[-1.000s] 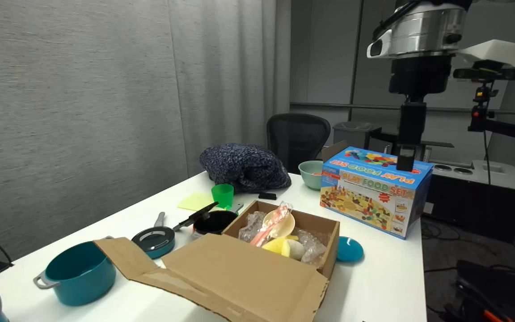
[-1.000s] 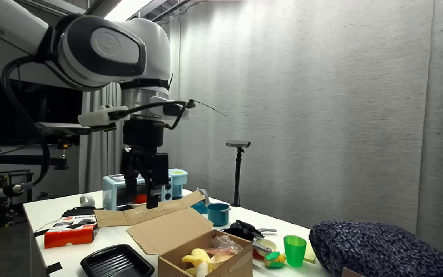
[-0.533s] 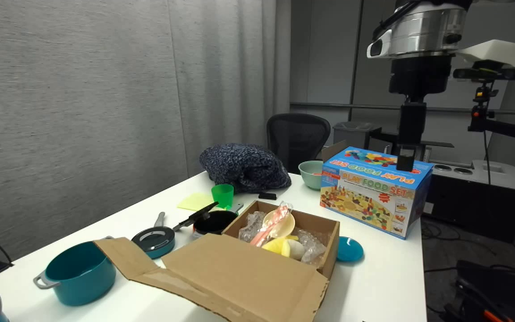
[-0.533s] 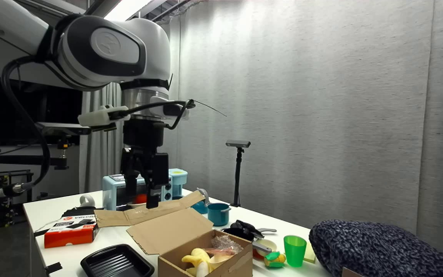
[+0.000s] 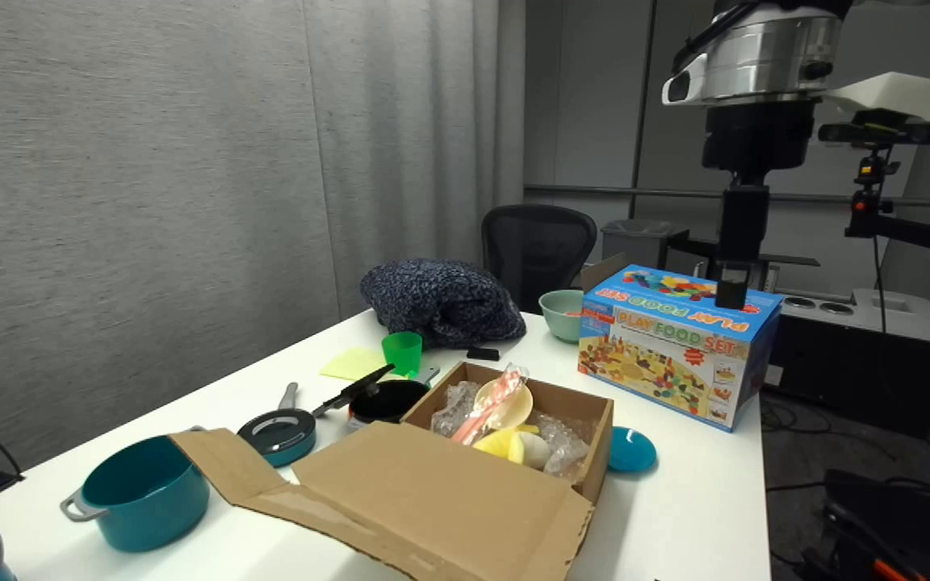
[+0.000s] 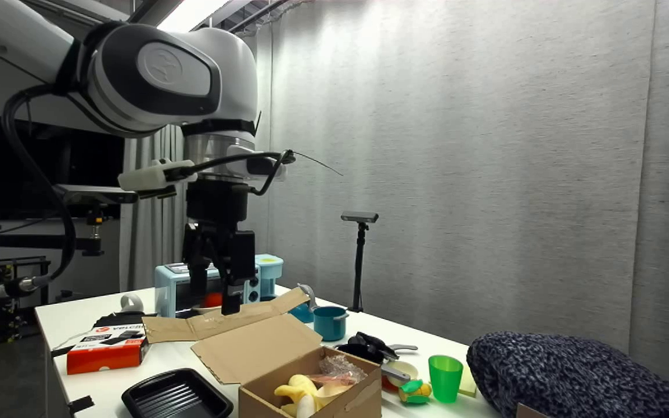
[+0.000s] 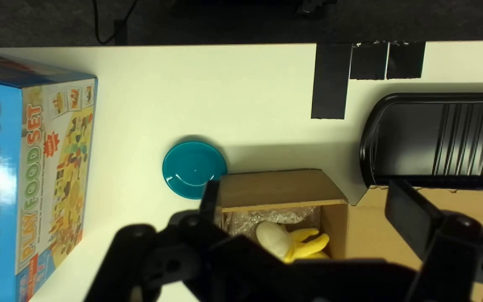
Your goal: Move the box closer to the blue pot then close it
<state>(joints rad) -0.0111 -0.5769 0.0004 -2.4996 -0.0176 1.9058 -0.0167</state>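
The hand [image 7: 308, 199], fingers [image 7: 413, 220] apart and empty, should straddle a free wall [image 6: 363, 399] of the open box [image 5: 433, 480] on the desk [image 5: 691, 492], short of the blue pot [image 5: 154, 512], then slide it slowly lest the long flap [image 5: 227, 468] snag the pot.

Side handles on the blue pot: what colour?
Grey. The blue pot shows its side handles best in an exterior view.
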